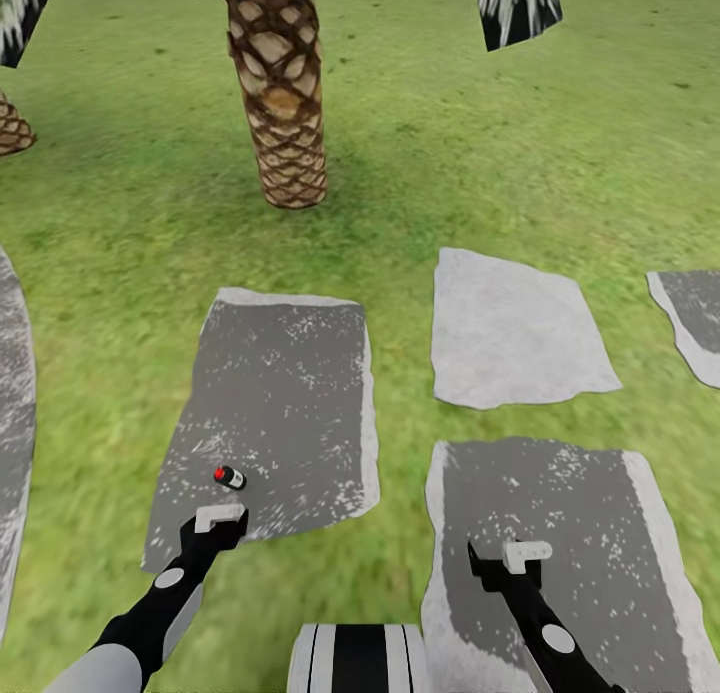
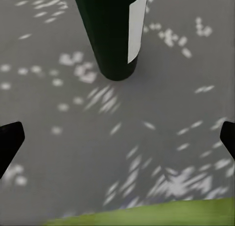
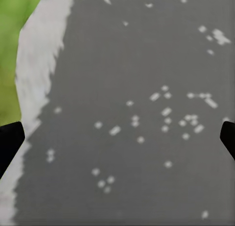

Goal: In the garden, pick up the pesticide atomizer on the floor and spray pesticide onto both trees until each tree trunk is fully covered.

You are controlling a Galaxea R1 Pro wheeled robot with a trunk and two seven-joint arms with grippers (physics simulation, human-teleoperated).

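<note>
Pesticide atomizer (image 1: 230,478), dark with a red cap, standing upright on a grey paving slab (image 1: 290,373) set in the lawn (image 1: 130,263), just ahead of the left gripper (image 1: 220,518), fingers spread wide with nothing between them. Right gripper (image 1: 527,553) likewise wide apart and empty, over the neighbouring slab (image 1: 580,533) beside the atomizer's. Beyond the atomizer's slab, scaly palm trunk (image 1: 282,93); pale slab (image 1: 515,333) off to its right.

Green grass lawn (image 1: 420,123) set with grey speckled paving slabs (image 1: 275,413), one bearing a small dark atomizer (image 1: 230,477) standing upright; scaly palm trunk (image 1: 282,93) rooted in grass.
</note>
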